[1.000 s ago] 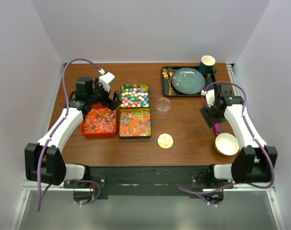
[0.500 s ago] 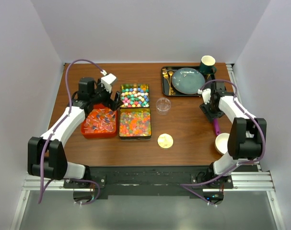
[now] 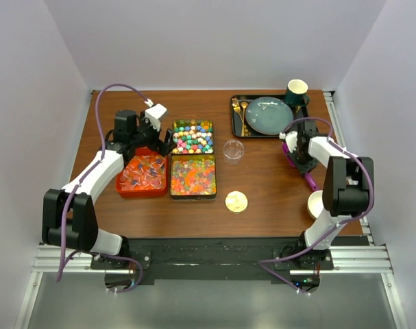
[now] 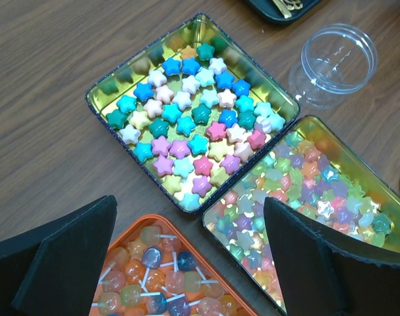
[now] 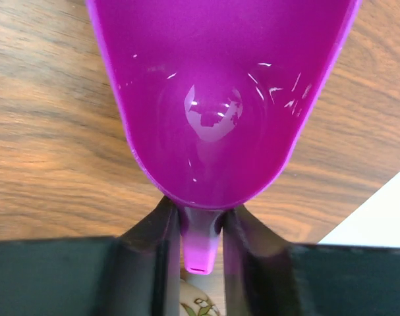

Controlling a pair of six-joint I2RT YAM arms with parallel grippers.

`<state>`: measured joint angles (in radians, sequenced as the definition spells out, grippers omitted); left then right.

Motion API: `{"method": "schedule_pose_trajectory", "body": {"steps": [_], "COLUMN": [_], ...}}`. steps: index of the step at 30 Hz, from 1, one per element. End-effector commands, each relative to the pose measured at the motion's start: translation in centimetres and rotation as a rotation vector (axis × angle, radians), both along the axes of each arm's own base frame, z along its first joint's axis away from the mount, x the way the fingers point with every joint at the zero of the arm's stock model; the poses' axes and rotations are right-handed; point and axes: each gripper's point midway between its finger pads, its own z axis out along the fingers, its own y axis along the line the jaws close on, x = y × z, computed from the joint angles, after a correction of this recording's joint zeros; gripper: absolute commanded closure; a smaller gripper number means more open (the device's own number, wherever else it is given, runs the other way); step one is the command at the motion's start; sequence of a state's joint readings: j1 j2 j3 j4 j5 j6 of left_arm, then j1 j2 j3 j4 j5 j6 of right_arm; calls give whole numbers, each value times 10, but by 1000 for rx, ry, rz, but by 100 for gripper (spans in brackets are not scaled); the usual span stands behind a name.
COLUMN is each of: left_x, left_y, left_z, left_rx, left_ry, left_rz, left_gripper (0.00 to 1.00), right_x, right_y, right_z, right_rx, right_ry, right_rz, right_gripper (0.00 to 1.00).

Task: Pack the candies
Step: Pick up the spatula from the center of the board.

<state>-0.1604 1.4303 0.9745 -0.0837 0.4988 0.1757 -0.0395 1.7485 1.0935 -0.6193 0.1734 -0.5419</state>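
Note:
Pastel star candies (image 4: 193, 125) fill a gold tin (image 3: 192, 136). A second tin beside it (image 3: 192, 175) holds glossy translucent candies (image 4: 305, 191). My left gripper (image 4: 186, 257) hangs open over the far corner of the orange tray of lollipops (image 4: 160, 276), with nothing between its fingers; in the top view this gripper (image 3: 153, 142) is at the tray's far edge. At the right, my right gripper (image 5: 201, 240) is shut on the handle of a purple scoop (image 5: 219, 99), whose empty bowl points away over the wood. The top view shows that gripper (image 3: 301, 157) and the scoop (image 3: 308, 181).
A clear empty jar (image 3: 233, 150) stands right of the star tin, and its gold lid (image 3: 236, 201) lies nearer the front. A white bowl (image 3: 317, 204) sits at the right front. At the back right, a black tray (image 3: 236, 127) holds a plate, cutlery and a green cup (image 3: 296, 91).
The right gripper has closed on the scoop's handle, and the gripper has come down toward the table. The left gripper has barely shifted.

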Motion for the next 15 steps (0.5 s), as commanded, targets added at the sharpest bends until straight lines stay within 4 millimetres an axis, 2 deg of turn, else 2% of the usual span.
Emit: {"method": "schedule_pose_trajectory", "body": {"steps": [1, 4, 5, 6, 7, 8, 9, 11, 12, 15], "left_x": [7, 11, 9, 4, 0, -2, -13, -25, -40, -56], "left_y": [-8, -10, -16, -24, -30, -38, -50, -64, -75, -91], "left_z": [27, 32, 37, 40, 44, 53, 59, 76, 83, 99], "left_rx": [-60, -134, -187, -231, -268, -330, -382, -472, -509, -574], "left_ry": [-68, -36, -20, -2, 9, 23, 46, 63, 81, 106], "left_rz": [7, 69, 64, 24, 3, -17, -101, -204, -304, -394], "left_gripper": [2, 0, 0, 0, 0, 0, 0, 0, 1, 3], "right_x": [1, 8, 14, 12, 12, 13, 8, 1, -12, -24], "right_y": [6, 27, 36, 54, 61, 74, 99, 126, 152, 182], "right_z": [28, 60, 79, 88, 97, 113, 119, 136, 145, 161], "right_rx": [37, 112, 137, 156, 155, 178, 218, 275, 344, 404], "right_ry": [-57, -129, -182, -186, -201, -247, -250, -275, -271, -289], "right_rz": [2, 53, 83, 137, 172, 214, 290, 393, 477, 561], "right_gripper": [98, 100, 100, 100, 100, 100, 100, 100, 100, 100]}}
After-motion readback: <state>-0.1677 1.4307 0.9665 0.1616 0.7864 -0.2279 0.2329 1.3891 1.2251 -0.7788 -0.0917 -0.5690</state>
